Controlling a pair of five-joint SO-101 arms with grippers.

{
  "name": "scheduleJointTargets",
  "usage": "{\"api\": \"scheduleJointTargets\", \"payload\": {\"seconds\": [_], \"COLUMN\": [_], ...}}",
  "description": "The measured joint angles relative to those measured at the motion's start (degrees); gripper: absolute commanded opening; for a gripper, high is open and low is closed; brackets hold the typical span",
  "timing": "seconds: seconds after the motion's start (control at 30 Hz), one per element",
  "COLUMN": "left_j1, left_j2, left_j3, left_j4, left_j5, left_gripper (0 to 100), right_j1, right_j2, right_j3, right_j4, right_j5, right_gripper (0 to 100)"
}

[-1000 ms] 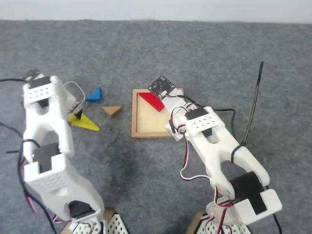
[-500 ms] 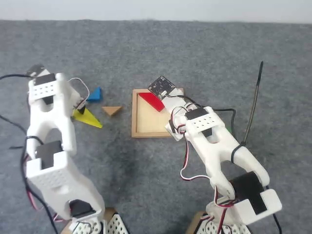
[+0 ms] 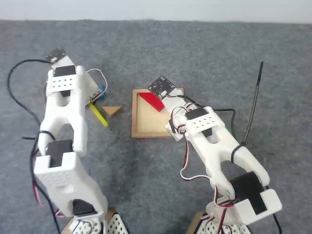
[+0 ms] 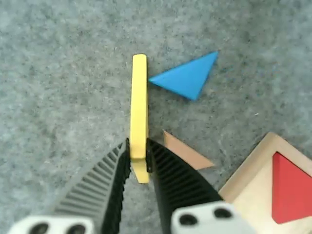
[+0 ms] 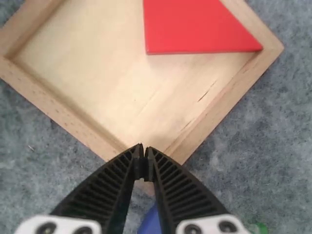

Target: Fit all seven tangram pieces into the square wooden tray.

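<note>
Pincer (image 4: 138, 146) on left arm clamped on flat yellow wooden tangram piece (image 4: 139, 102). The piece stands on its thin edge and sticks out past the tips. Blue wooden triangle (image 4: 187, 78) lies just beside the piece's far end. Small tan wooden triangle (image 4: 187, 153) sits right by one jaw, and square wooden tray (image 4: 248, 168) is further off on that same side. Left arm is stretched forward over grey felt-covered desk (image 3: 219, 58), wrist bent down. Right pincer (image 5: 140, 163) is closed with nothing in it, tips over the tray's near corner rim, arm extended. Red wooden triangle (image 5: 195, 24) lies flat inside the tray, on the far side from the right pincer.
</note>
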Motion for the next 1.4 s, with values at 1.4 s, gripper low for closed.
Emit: {"api": "scheduleJointTargets", "payload": {"seconds": [1.4], "left_j1": [-0.09], "left_j2": [0.0], "left_j3": [2.55], "left_j4": [-5.8], "left_j5": [0.09], "left_gripper": [1], "right_j1": [0.0], "right_j2": [0.0], "right_j3": [0.0], "right_j4": [0.0], "right_j5": [0.0], "right_gripper": [1.0]}}
